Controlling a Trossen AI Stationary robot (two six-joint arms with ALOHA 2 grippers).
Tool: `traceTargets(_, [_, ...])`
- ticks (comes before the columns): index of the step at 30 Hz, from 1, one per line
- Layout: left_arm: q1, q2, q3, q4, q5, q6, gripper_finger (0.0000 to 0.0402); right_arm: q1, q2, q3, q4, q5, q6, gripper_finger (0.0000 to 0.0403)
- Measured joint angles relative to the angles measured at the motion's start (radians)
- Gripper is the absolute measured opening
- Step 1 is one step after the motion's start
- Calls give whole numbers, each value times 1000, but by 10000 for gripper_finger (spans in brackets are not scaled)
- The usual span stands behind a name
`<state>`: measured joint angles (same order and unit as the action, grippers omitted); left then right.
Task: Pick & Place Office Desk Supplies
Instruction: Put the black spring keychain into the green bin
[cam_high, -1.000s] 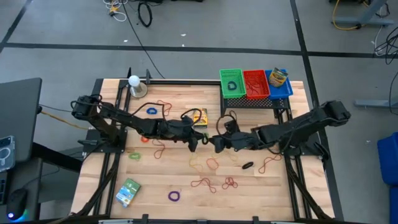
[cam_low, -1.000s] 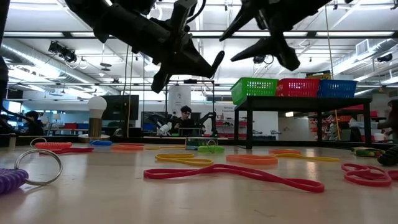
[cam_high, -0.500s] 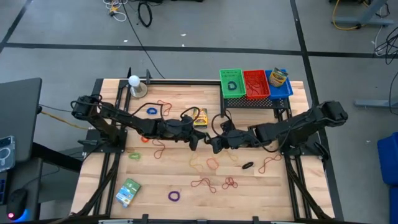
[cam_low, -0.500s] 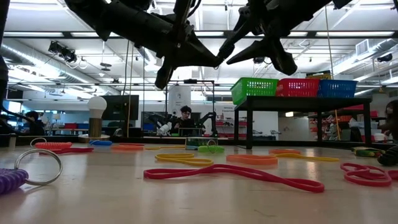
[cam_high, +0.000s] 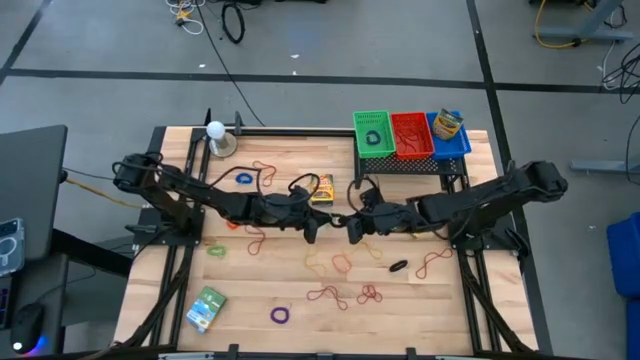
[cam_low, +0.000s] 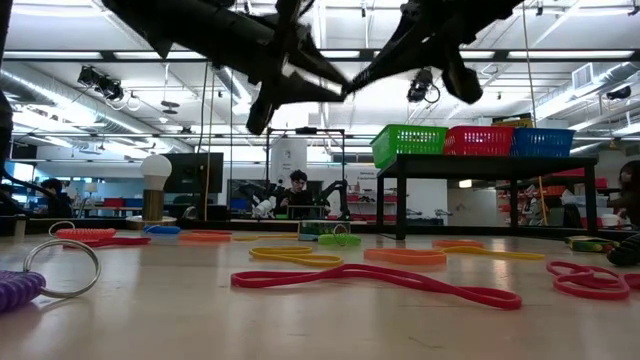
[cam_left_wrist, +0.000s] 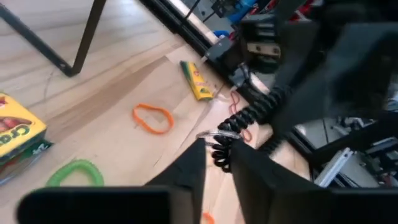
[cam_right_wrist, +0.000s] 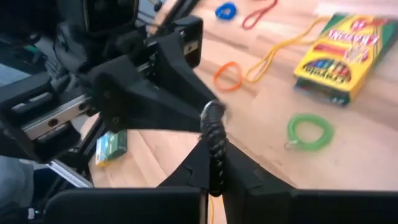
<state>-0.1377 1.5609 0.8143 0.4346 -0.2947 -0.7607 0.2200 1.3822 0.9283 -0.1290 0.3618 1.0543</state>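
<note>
Above the table's middle my two grippers meet tip to tip. My right gripper (cam_right_wrist: 214, 177) is shut on a black coil (cam_right_wrist: 214, 140) with a metal ring (cam_left_wrist: 214, 134) at one end. My left gripper (cam_left_wrist: 217, 177) is open, with that ring end of the coil between its fingertips. In the high view the left gripper (cam_high: 318, 224) and the right gripper (cam_high: 352, 227) hang clear of the wood. On the table lie a yellow crayon box (cam_high: 321, 189), a green-blue packet (cam_high: 206, 308) and many coloured rubber bands and rings. My right gripper pinches the black coil (cam_right_wrist: 215, 155) between its two fingers, coming level from the table's right. The coil runs along the fingers and sticks out past their tips, lifted clear of the table. I cannot tell whether my left gripper's fingers touch the coil's ring end (cam_left_wrist: 219, 146).
Green (cam_high: 372, 133), red (cam_high: 411, 134) and blue (cam_high: 449, 135) baskets stand on a black rack at the far right. A white ball on a metal base (cam_high: 216, 132) is at the far left. A green coil (cam_right_wrist: 310, 130) and an orange band (cam_left_wrist: 152, 118) lie below the grippers.
My right gripper has moved a little toward the left gripper and shut on the black coil, which stays in the air between the two grippers.
</note>
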Motion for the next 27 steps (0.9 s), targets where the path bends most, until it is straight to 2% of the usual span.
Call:
traceTargets(7, [1, -128, 2, -95, -16, 130, 159, -66, -145, 0, -93, 9, -58, 30])
traceTargets(11, [-1, -173, 1, -108, -5, 239, 163, -143, -196, 39, -188, 10, -124, 27])
traceTargets(15, [-1, -163, 1, -111, 21, 296, 124, -256, -185, 171, -362, 10, -247, 26])
traceTargets(19, [-1, -141, -20, -83, -14, 332, 71, -408, -142, 298, -492, 10, -359, 26])
traceTargets(24, [10, -140, -151, 140, -15, 287, 16, -593, -57, 376, -563, -39, -464, 25])
traceTargets(27, [15, -139, -242, 315, -9, 255, 7, -670, 1, 376, -566, -111, -494, 25])
